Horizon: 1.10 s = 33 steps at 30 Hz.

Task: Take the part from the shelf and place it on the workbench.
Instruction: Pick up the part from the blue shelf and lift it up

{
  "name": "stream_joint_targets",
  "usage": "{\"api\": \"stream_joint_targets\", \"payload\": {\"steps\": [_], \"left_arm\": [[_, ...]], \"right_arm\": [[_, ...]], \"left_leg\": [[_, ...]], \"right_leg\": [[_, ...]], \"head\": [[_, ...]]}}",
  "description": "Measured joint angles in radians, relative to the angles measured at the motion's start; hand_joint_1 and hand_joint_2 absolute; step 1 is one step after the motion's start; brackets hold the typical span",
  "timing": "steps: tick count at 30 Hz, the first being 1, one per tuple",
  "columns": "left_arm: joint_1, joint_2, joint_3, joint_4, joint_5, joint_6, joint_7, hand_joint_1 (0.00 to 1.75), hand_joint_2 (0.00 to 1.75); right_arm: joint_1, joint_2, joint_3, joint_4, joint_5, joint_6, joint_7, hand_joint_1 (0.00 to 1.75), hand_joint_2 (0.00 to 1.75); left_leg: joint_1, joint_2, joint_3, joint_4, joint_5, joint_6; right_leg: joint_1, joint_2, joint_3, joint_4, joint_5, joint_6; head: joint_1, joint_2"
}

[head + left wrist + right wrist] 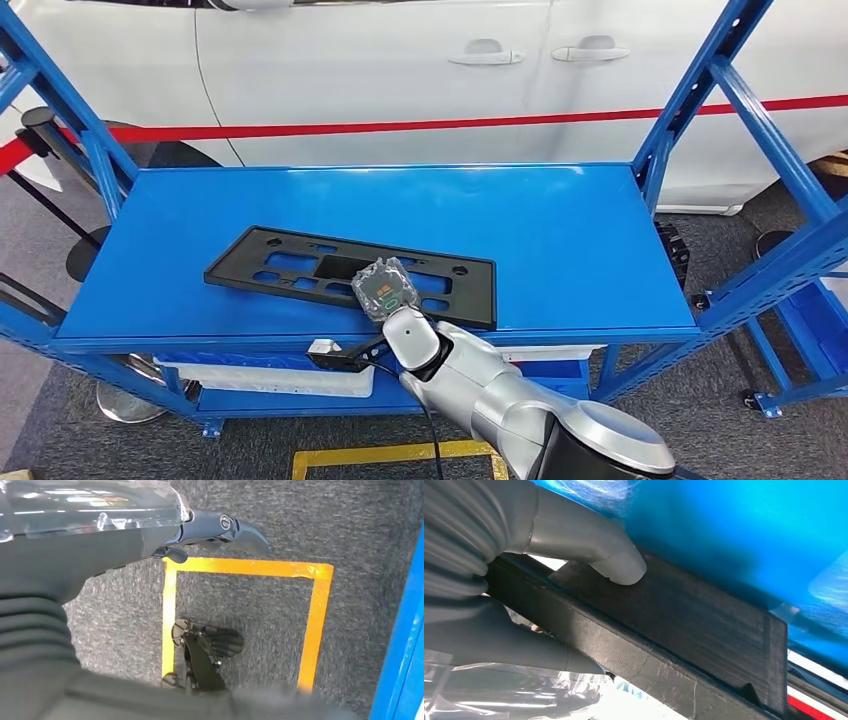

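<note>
A long flat black plastic part (300,265) with several cut-outs lies on the blue top surface (560,230) of the metal rack, near its front edge. My right hand (385,290), wrapped in clear film, is at the part's front edge, right of its middle. In the right wrist view its grey thumb (619,562) presses on one face of the part (704,630) and a finger (549,655) lies against the opposite side, so the hand grips the part's edge. My left hand (215,527) hangs over the grey floor with dark fingers stretched out and nothing in them.
Blue slanted uprights (700,90) stand at both ends of the rack. Behind it is a white car (400,60) and a red barrier tape (400,127). A lower shelf (250,385) holds a white tray. A yellow square (315,615) marks the floor.
</note>
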Motion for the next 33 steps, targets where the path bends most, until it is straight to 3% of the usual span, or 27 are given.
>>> {"api": "stream_joint_targets", "payload": {"steps": [2,4,8,10,12,13,14,15,16,18,19,23,25,27,28,29,30,33], "left_arm": [[0.000,-0.001,0.000,0.000,0.000,0.004,-0.003,0.00,1.75],[0.000,-0.001,0.000,0.000,0.010,-0.004,-0.010,0.00,1.75],[-0.001,-0.001,0.005,0.000,0.044,-0.029,-0.016,0.00,1.75],[-0.002,-0.002,0.013,0.000,0.063,-0.048,-0.023,0.00,1.75],[-0.001,-0.004,0.025,0.000,0.082,-0.066,-0.039,0.00,1.75],[-0.001,-0.004,0.030,0.000,0.090,-0.070,-0.047,0.00,1.75],[0.000,-0.004,0.035,0.000,0.095,-0.073,-0.056,0.00,1.75],[0.000,-0.004,0.039,0.000,0.099,-0.074,-0.064,0.00,1.75],[0.001,-0.004,0.042,0.000,0.102,-0.076,-0.072,0.00,1.75],[0.002,-0.004,0.050,0.000,0.106,-0.079,-0.088,0.00,1.75],[0.003,-0.004,0.053,0.000,0.107,-0.080,-0.097,0.00,1.75],[0.012,-0.005,0.060,0.000,0.110,-0.082,-0.122,0.00,1.75],[0.012,-0.005,0.061,0.000,0.112,-0.079,-0.126,0.00,1.75],[0.011,-0.006,0.064,0.000,0.113,-0.070,-0.124,0.00,1.75],[0.011,-0.006,0.065,0.000,0.113,-0.066,-0.122,0.00,1.75],[0.011,-0.006,0.066,0.000,0.113,-0.064,-0.119,0.00,1.75],[0.010,-0.006,0.067,0.000,0.112,-0.063,-0.118,0.00,1.75],[0.006,-0.006,0.067,0.000,0.111,-0.059,-0.112,0.00,1.75]], "right_arm": [[0.000,0.000,-0.013,0.002,-0.022,-0.019,-0.018,1.75,1.75],[-0.001,0.000,-0.040,0.004,-0.071,-0.048,-0.062,1.75,1.75],[0.000,0.000,-0.146,0.000,-0.224,-0.137,-0.243,1.75,1.75],[0.003,-0.004,-0.227,-0.028,-0.320,-0.191,-0.414,1.75,1.75],[0.025,-0.020,-0.329,-0.110,-0.448,-0.199,-0.626,1.75,1.75],[0.048,-0.034,-0.384,-0.174,-0.509,-0.175,-0.714,1.75,1.75],[0.076,-0.051,-0.438,-0.248,-0.563,-0.139,-0.780,1.75,1.75],[0.109,-0.068,-0.488,-0.325,-0.614,-0.100,-0.828,1.75,1.75],[0.144,-0.085,-0.534,-0.405,-0.667,-0.060,-0.865,1.75,1.75],[0.220,-0.116,-0.616,-0.572,-0.790,0.016,-0.925,1.75,1.75],[0.259,-0.132,-0.653,-0.663,-0.857,0.056,-0.951,1.75,1.75],[0.398,-0.184,-0.756,-0.997,-1.131,0.265,-0.989,1.75,1.75],[0.459,-0.204,-0.788,-1.137,-1.263,0.419,-0.992,1.75,1.75],[0.518,-0.223,-0.805,-1.256,-1.371,0.576,-0.997,1.75,1.75],[0.546,-0.231,-0.808,-1.304,-1.405,0.634,-0.999,1.75,1.75],[0.569,-0.239,-0.808,-1.344,-1.425,0.671,-1.000,1.75,1.75],[0.587,-0.245,-0.808,-1.377,-1.433,0.688,-0.999,1.75,1.75],[0.611,-0.257,-0.808,-1.447,-1.453,0.717,-0.997,1.75,1.75]], "left_leg": [[0.000,-0.003,0.002,0.004,-0.004,-0.007],[-0.002,-0.006,-0.001,0.008,-0.008,-0.019],[0.003,-0.004,-0.004,0.015,-0.018,-0.043],[0.005,-0.001,-0.038,0.095,-0.067,-0.047],[0.005,0.000,-0.097,0.226,-0.125,-0.048],[0.005,0.000,-0.118,0.270,-0.136,-0.048],[0.005,0.000,-0.124,0.280,-0.129,-0.049],[0.006,0.000,-0.111,0.250,-0.103,-0.048],[0.006,0.000,-0.083,0.189,-0.067,-0.047],[0.005,-0.002,-0.028,0.071,-0.022,-0.042],[0.003,-0.003,-0.014,0.039,-0.016,-0.039],[0.001,-0.003,-0.011,0.022,-0.017,-0.017],[0.003,-0.001,-0.007,0.018,-0.014,-0.004],[0.000,0.001,-0.007,0.018,-0.013,0.004],[-0.001,0.002,-0.007,0.019,-0.012,0.005],[-0.001,0.002,-0.007,0.019,-0.013,0.005],[-0.002,0.002,-0.006,0.019,-0.013,0.005],[-0.004,0.000,-0.007,0.022,-0.014,0.001]], "right_leg": [[-0.002,-0.001,0.062,-0.129,0.062,-0.002],[0.002,0.000,0.097,-0.208,0.083,-0.008],[0.005,0.003,0.104,-0.229,0.086,-0.031],[0.004,0.003,0.109,-0.238,0.090,-0.043],[0.008,0.003,0.111,-0.239,0.089,-0.050],[0.010,0.003,0.112,-0.238,0.087,-0.051],[0.011,0.003,0.114,-0.237,0.086,-0.051],[0.012,0.002,0.115,-0.235,0.084,-0.049],[0.011,0.001,0.116,-0.232,0.081,-0.046],[0.013,-0.001,0.112,-0.223,0.074,-0.037],[0.015,-0.002,0.109,-0.220,0.073,-0.032],[0.015,-0.002,0.102,-0.211,0.064,-0.012],[0.011,-0.001,0.073,-0.146,0.020,-0.002],[0.009,-0.001,0.013,-0.018,-0.043,0.004],[0.009,-0.002,-0.013,0.034,-0.061,0.006],[0.008,-0.002,-0.024,0.055,-0.059,0.007],[0.007,-0.002,-0.015,0.036,-0.039,0.006],[0.007,-0.002,0.074,-0.147,0.053,-0.003]], "head": [[0.000,0.000],[-0.001,0.000],[-0.002,0.000],[-0.002,0.000],[-0.002,0.000],[-0.003,0.000],[-0.002,0.000],[-0.002,0.000],[-0.002,0.000],[-0.002,0.000],[-0.001,0.000],[-0.001,0.000],[-0.001,0.000],[-0.001,0.000],[-0.001,0.000],[-0.001,0.000],[-0.001,0.000],[-0.001,0.000]]}}
